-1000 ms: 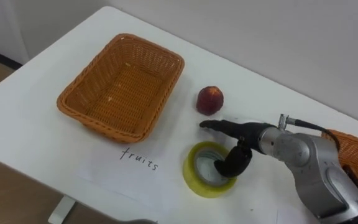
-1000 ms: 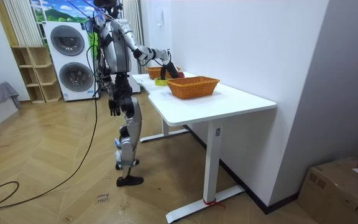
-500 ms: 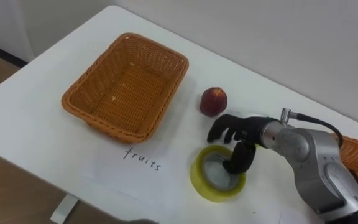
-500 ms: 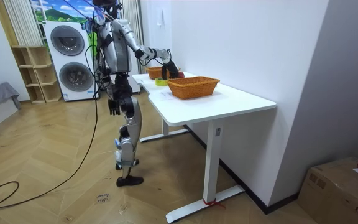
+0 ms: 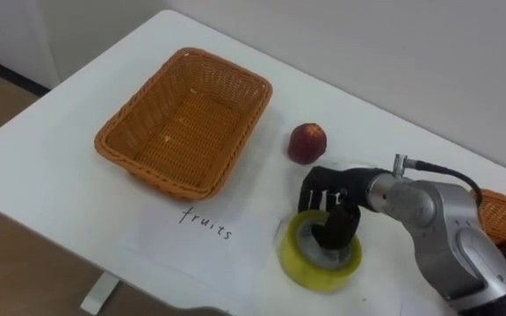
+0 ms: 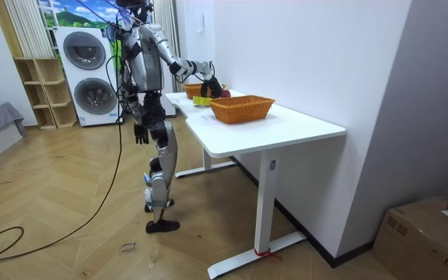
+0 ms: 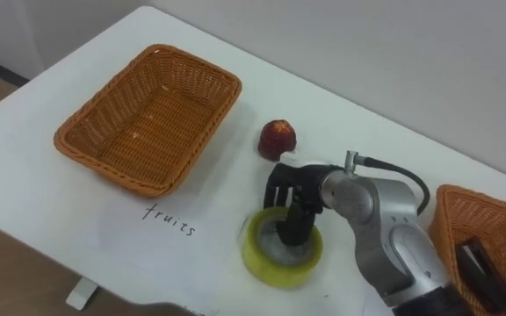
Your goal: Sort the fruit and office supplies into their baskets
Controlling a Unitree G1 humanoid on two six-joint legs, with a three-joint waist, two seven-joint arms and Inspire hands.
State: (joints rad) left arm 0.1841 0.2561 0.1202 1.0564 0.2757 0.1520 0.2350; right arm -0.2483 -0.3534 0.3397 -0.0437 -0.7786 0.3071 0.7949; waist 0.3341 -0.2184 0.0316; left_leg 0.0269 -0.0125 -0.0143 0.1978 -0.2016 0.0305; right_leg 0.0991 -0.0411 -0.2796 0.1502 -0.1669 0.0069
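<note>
Already, on your left the fruit basket [image 5: 187,118] lay empty with the peach [image 5: 307,142] untouched on the bench [image 5: 51,175] near it. The right hand [image 5: 345,186], stretched flat a second earlier, had curled its fingers [image 5: 314,195] over the yellow tape roll's [image 5: 310,268] far rim, thumb in the core, gripping it where it rested on the bench, so I judged the tape would go first. The right eye view gave you a dark item [image 7: 480,262] inside the second basket [image 7: 451,197], which the left eye view cut at its rim; the room view added the left hand [image 6: 141,134] hanging by the hip.
</note>
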